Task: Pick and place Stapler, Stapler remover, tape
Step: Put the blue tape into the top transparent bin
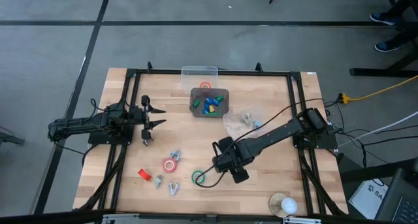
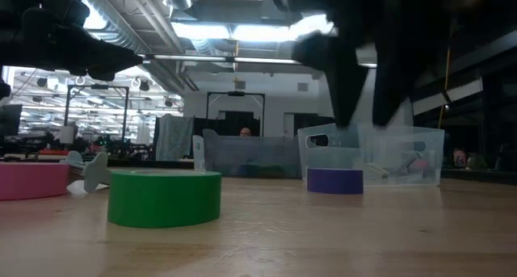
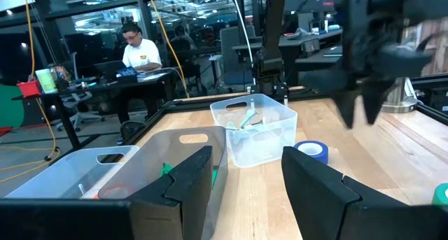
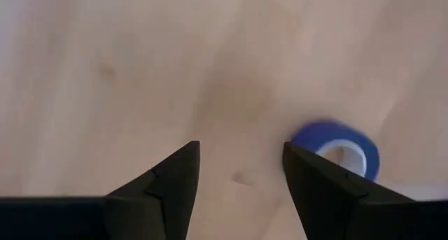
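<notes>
1. wooden counter [image 1: 274,178] on a grey floor carries everything; in the low view a workshop with desks and a seated person lies beyond it.
2. left end effector [image 1: 151,124] hangs over the counter's left side, jaws released and holding nothing; its wrist view looks past the fingers [image 3: 185,187] toward clear bins.
3. right end effector [image 1: 215,162] reaches to the counter's middle near side, jaws spread and empty, above bare wood.
4. green tape roll [image 1: 198,178] lies flat just beside the right end effector, on its near side; it is the closest object in the low view [image 2: 164,198].
5. pink tape roll [image 1: 170,164] lies left of the green one, apart from it.
6. blue tape roll [image 4: 337,151] shows in the right wrist view, flat on the wood just past one fingertip, not touched; the low view shows it farther back [image 2: 334,180].
7. small metal staple removers lie near the pink roll: one on its far side [image 1: 175,155], others on the near side [image 1: 172,188].
8. red stapler [image 1: 145,175] sits left of the pink roll.
9. dark bin [image 1: 194,96] at the far middle holds small blue and green pieces; a clear bin [image 1: 189,72] stands behind it.
10. white round object [image 1: 283,204] rests at the near right edge.
</notes>
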